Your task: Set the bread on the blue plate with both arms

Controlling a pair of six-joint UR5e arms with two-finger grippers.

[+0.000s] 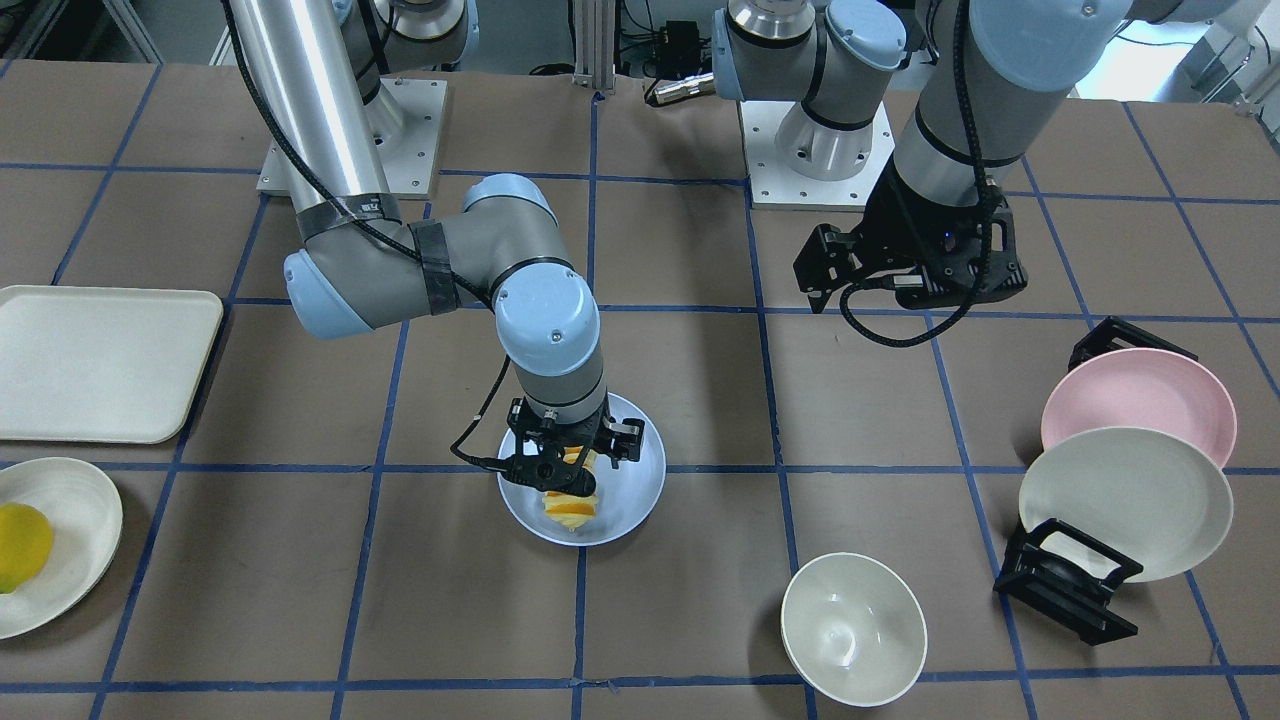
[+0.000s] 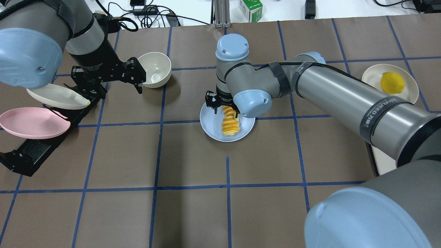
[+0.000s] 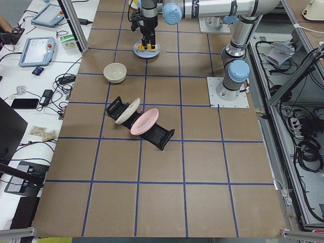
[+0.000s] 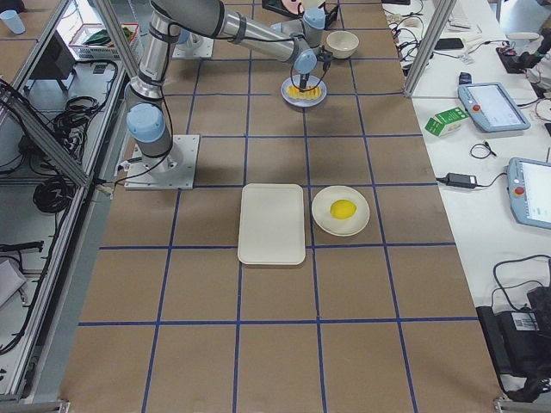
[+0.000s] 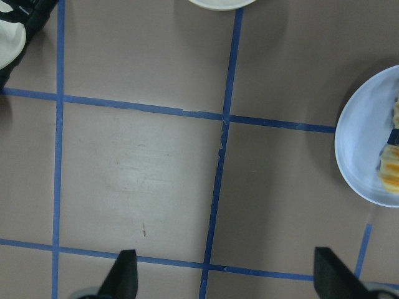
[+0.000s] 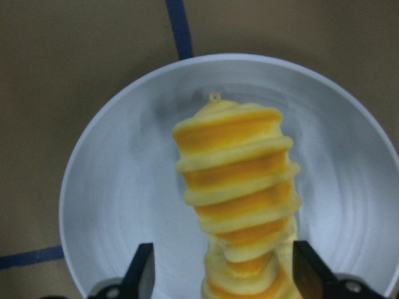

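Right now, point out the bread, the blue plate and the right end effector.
bread (image 6: 237, 180): right wrist view, middle ridge of the loaf.
blue plate (image 6: 118, 199): right wrist view, bare inner surface beside the loaf.
right end effector (image 6: 223, 268): right wrist view, midway between its fingertips.

The bread (image 6: 240, 199) is banded, deep orange stripes alternating with pale yellow ridges. Under it, the blue plate (image 6: 118, 187) is a plain, matte lavender-blue. The counter (image 2: 193, 165) is dull brown, crossed by a grid of blue tape lines. Both the right arm (image 2: 330, 89) and the left arm (image 2: 82, 31) are silver-grey with light-blue joint caps, and the right pincer (image 6: 225, 274) and left pincer (image 5: 227, 277) are black. A pink plate (image 2: 31, 122) and a cream-white plate (image 2: 55, 97) sit in a black rack (image 2: 31, 151). The bowl (image 2: 156, 69) is off-white. A bright yellow lemon (image 2: 392, 82) lies on a cream dish (image 2: 370, 77), and the tray (image 1: 100, 360) is a plain cream.
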